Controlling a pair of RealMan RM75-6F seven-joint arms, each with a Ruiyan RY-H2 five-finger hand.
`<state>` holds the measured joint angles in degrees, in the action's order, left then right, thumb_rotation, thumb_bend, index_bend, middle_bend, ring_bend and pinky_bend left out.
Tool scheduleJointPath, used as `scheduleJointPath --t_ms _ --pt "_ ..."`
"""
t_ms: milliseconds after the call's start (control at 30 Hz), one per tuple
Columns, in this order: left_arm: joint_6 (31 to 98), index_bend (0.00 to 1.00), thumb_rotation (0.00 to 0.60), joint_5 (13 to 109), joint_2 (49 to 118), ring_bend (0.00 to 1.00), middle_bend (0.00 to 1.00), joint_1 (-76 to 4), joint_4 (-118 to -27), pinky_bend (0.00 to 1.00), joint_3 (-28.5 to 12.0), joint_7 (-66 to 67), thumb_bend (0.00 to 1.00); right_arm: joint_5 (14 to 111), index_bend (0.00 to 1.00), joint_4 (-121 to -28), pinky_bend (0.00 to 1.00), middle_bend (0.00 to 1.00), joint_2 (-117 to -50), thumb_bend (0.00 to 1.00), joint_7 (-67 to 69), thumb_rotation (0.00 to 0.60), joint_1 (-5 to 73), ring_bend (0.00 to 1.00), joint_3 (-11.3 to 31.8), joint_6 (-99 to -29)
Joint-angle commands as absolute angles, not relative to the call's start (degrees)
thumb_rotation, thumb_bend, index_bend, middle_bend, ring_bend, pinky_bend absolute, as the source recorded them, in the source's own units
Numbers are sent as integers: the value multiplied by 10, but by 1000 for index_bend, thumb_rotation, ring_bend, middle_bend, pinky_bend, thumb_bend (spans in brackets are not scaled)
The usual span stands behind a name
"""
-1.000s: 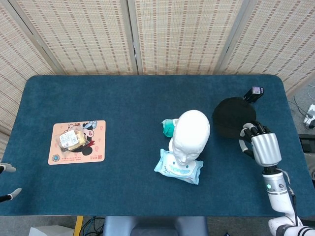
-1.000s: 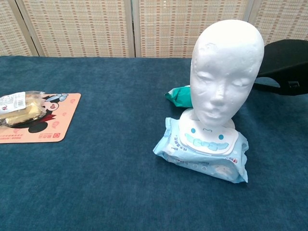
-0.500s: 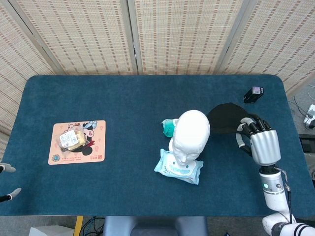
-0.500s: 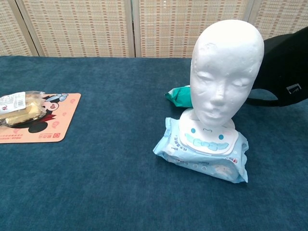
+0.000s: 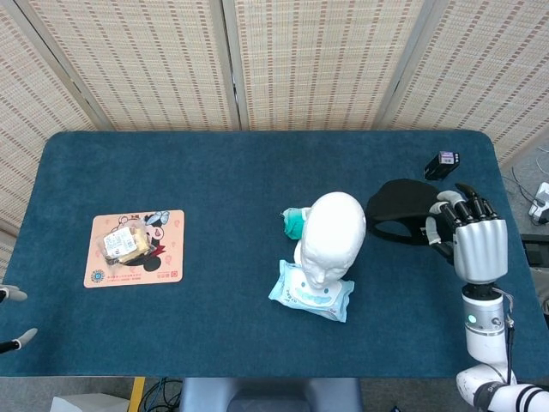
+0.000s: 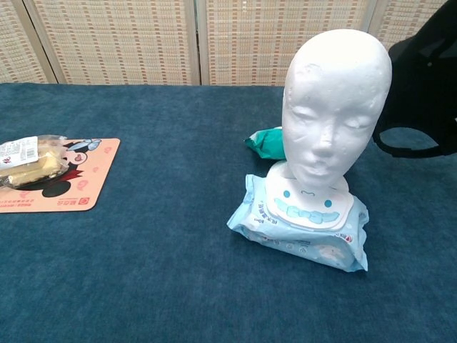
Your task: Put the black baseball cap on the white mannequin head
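Observation:
The white mannequin head (image 5: 331, 239) stands upright on a pack of wet wipes (image 5: 311, 293) near the table's middle, its face (image 6: 330, 114) toward the chest camera. My right hand (image 5: 474, 243) holds the black baseball cap (image 5: 401, 212) lifted off the table, just right of the mannequin head. In the chest view the cap (image 6: 425, 84) hangs at the right edge with its opening showing. Only the fingertips (image 5: 19, 339) of my left hand (image 5: 12, 319) show at the lower left edge of the head view, apart and holding nothing.
A green crumpled item (image 5: 294, 222) lies behind the mannequin head. A pink mat (image 5: 135, 249) with a wrapped snack (image 5: 123, 243) sits at the left. A small black box (image 5: 442, 161) lies at the far right. The dark blue table (image 5: 214, 180) ends at woven screens.
My right hand has raised the cap off the table and tipped it, so its opening now shows. The hand has shifted up and slightly right. The left hand has not moved.

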<state>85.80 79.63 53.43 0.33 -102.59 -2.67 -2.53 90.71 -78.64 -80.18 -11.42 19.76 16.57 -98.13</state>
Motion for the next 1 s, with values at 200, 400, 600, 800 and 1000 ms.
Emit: scheduleJointPath --t_ms 200,400,600,800,1000 --pt "856 403 600 794 536 198 323 2 -1023 413 -28 -26 90 903 596 -828 447 429 -780 592 -148 600 210 251 195 -987" --pt "861 403 600 798 534 198 323 4 -1025 413 -27 -29 90 883 596 -839 447 431 -768 592 -180 600 230 251 221 -967" --pt "863 403 600 800 532 198 323 6 -1028 413 -27 -30 90 853 596 -834 447 431 -767 592 -202 600 259 251 244 -934" --pt "865 403 600 799 533 198 323 7 -1024 413 -28 -34 90 828 596 -813 447 431 -782 592 -225 600 296 251 258 -898" --pt "870 403 600 799 527 198 323 11 -1028 413 -27 -36 90 829 596 -798 447 431 -803 592 -245 600 331 251 254 -875"
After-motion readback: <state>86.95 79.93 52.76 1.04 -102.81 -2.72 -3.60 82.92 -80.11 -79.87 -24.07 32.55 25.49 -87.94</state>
